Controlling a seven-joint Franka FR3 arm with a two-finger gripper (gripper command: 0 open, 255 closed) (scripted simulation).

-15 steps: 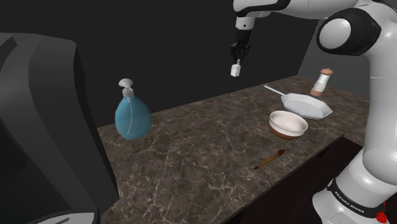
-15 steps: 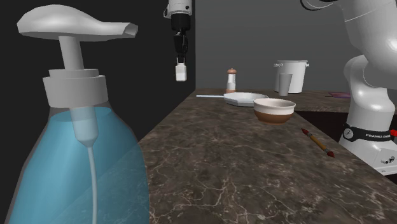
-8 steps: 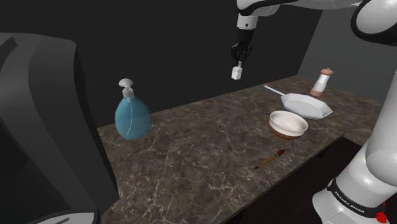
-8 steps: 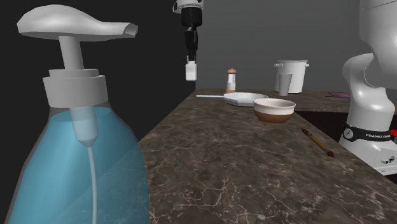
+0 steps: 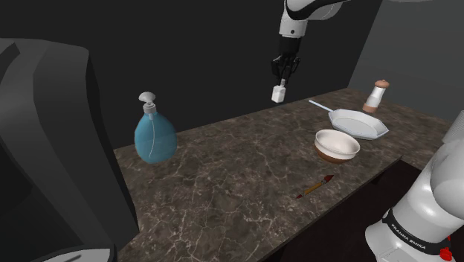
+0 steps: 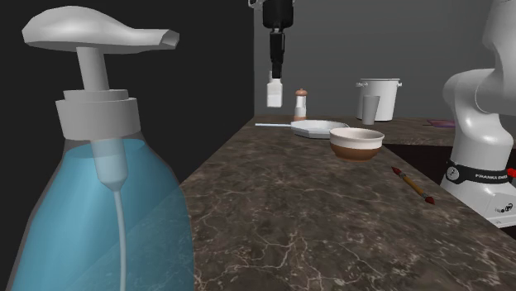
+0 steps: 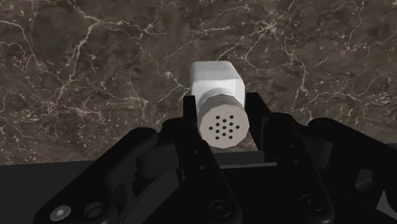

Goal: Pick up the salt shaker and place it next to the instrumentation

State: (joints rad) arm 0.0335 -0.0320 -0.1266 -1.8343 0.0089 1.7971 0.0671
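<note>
Black claw (image 5: 279,80) clamps a white salt shaker (image 5: 278,94) at its perforated cap, high above the dark veined counter (image 5: 223,179). The shaker's long axis is vertical, base pointing down.

A kitchen: dark veined counter (image 5: 223,179) bearing pan (image 5: 361,123), bowl (image 5: 337,145), soap dispenser (image 5: 154,134).

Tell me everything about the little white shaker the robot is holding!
The salt shaker is small and plain white, with a boxy body and a round cap dotted with little holes. The black gripper pinches it from both sides at the cap end, so it hangs cap-up in the air, well above the dark marbled counter. Nothing else touches it.
</note>
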